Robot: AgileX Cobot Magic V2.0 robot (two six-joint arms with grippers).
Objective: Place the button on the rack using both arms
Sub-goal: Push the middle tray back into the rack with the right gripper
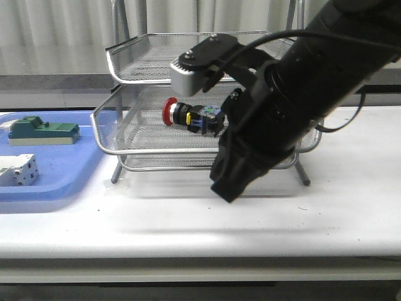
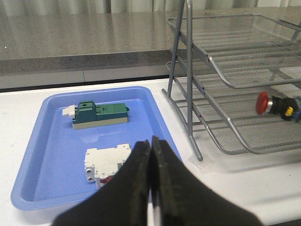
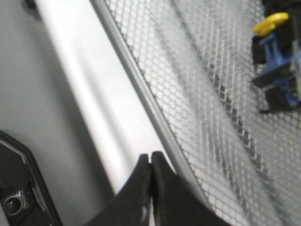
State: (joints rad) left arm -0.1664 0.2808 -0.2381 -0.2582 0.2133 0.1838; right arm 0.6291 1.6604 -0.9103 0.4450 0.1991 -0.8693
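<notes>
The button (image 1: 188, 116) lies on its side on the middle tier of the rack (image 1: 100, 135), red head to the left, with no gripper on it. My right gripper (image 1: 225, 191) hangs low in front of the rack, shut and empty. In the right wrist view its tips (image 3: 151, 157) sit just outside a chrome rim of the rack (image 3: 141, 89), and only the button's blue-yellow rear block (image 3: 275, 61) shows, on the mesh. My left gripper (image 2: 151, 141) is shut and empty above the blue tray's near edge. From there the button (image 2: 275, 104) shows inside the rack (image 2: 190, 70).
A flat blue tray (image 1: 56, 169) left of the rack holds a green-topped block (image 1: 44, 130) and a white terminal block (image 1: 17, 170). Both also show in the left wrist view: the green block (image 2: 99, 114) and the white block (image 2: 106, 162). My bulky right arm hides the rack's right half.
</notes>
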